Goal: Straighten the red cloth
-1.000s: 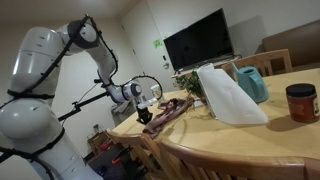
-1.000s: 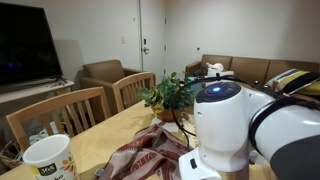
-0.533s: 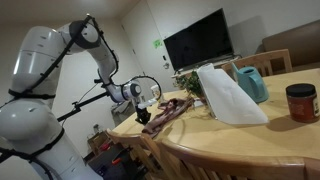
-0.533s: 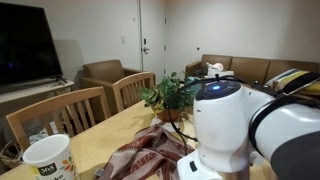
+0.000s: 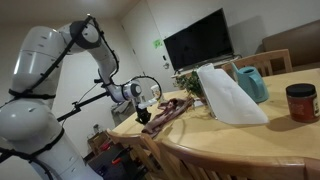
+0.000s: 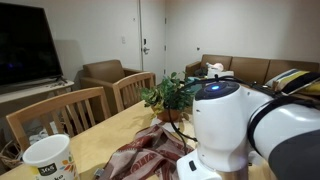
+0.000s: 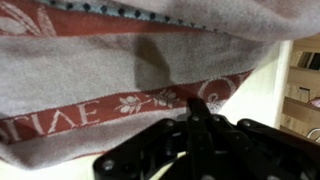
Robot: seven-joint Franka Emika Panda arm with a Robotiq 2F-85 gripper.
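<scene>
The red cloth (image 5: 170, 110), patterned red and grey, lies rumpled near the edge of the wooden table (image 5: 250, 140). It also shows in an exterior view (image 6: 150, 150) and fills the wrist view (image 7: 120, 60). My gripper (image 5: 143, 115) is at the cloth's end by the table edge. In the wrist view the fingers (image 7: 197, 108) are pressed together on the cloth's red border. In an exterior view the gripper's fingers are out of the picture.
A white paper bag (image 5: 228, 95), a teal pitcher (image 5: 252, 82) and a black-lidded jar (image 5: 300, 102) stand on the table. A potted plant (image 6: 170, 97) stands just behind the cloth. A white mug (image 6: 48, 160) stands nearby. Wooden chairs (image 6: 60, 115) line the table's side.
</scene>
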